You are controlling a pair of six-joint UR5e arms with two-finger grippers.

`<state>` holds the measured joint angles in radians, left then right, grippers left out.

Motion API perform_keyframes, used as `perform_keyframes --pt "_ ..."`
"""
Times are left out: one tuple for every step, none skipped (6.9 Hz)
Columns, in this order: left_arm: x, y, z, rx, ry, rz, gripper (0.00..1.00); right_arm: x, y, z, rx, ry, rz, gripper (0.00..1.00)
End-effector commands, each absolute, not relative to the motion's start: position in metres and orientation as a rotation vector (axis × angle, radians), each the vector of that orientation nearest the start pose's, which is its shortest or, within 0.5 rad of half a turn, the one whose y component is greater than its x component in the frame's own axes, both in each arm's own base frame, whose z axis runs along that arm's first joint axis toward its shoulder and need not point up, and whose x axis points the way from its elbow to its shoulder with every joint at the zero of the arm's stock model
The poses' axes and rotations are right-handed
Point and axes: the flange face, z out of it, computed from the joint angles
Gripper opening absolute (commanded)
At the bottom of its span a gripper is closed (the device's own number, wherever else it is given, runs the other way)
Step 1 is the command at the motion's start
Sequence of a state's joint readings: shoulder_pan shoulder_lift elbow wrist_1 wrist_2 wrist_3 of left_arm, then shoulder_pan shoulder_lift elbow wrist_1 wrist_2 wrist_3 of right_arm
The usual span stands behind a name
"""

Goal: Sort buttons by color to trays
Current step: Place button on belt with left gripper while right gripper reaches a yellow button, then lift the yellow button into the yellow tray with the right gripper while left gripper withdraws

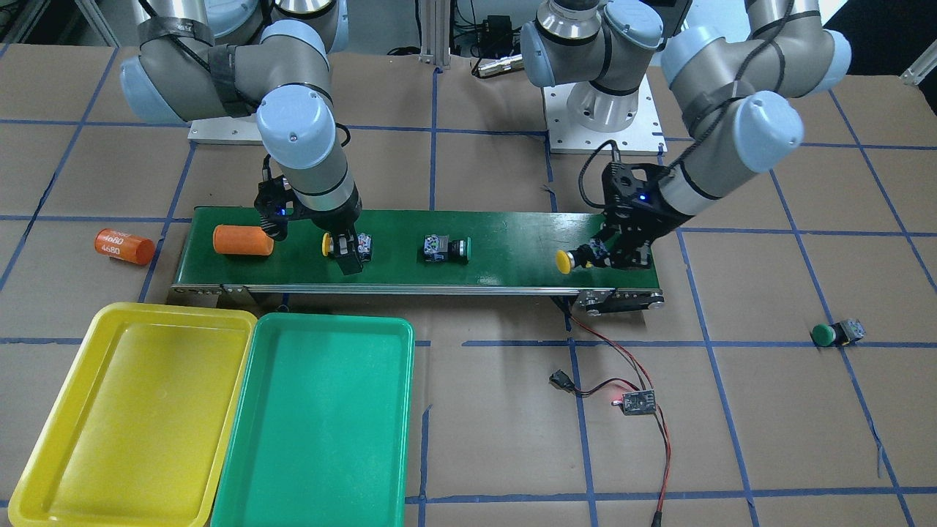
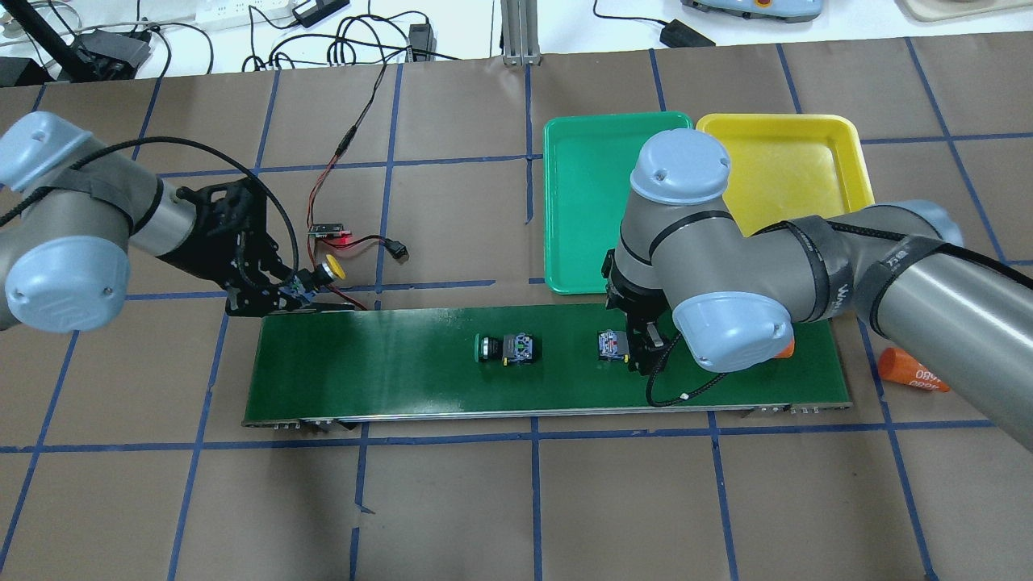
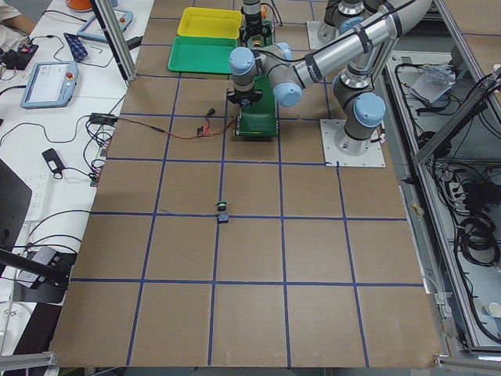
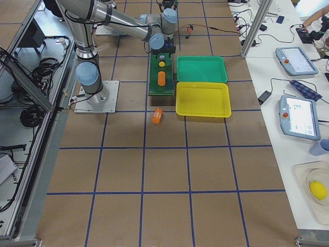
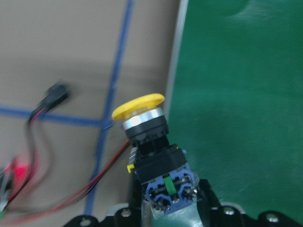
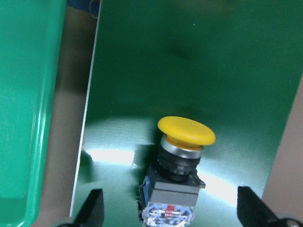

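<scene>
Yellow button [image 5: 144, 125] is clenched in slanting left jaws; upright right jaws gape around a second button [image 6: 183, 142].

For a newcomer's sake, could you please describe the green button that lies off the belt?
Start at the green conveyor belt. Past its end near the left gripper, alone on the brown table, lies the green button. The other green button sits mid-belt.

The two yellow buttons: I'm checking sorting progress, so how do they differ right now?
The left yellow button is clamped in the left gripper; the right yellow button lies free inside the open right gripper. The left one is held up at the conveyor belt's edge; the right one rests on it. Both have yellow caps on dark bodies.
</scene>
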<state>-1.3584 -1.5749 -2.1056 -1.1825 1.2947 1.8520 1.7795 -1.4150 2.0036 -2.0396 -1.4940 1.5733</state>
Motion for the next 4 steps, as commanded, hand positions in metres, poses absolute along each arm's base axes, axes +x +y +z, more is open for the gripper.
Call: perform_keyframes --pt "-0.115 -0.403 0.275 -2.243 -1.817 0.181 0.07 0.229 -0.432 0.239 2.033 2.483 0.246 1.00" --pt "-0.123 -0.394 0.277 -2.267 -1.794 0.183 0.51 0.219 -0.432 0.234 2.061 2.471 0.253 0.96" --pt "-0.119 -0.394 0.276 -2.257 -1.809 0.174 1.00 0.212 -0.436 0.236 2.072 2.445 0.253 0.29" --pt "-0.116 -0.396 0.275 -2.252 -1.823 0.168 1.00 0.212 -0.440 0.238 2.047 2.432 0.217 0.00"
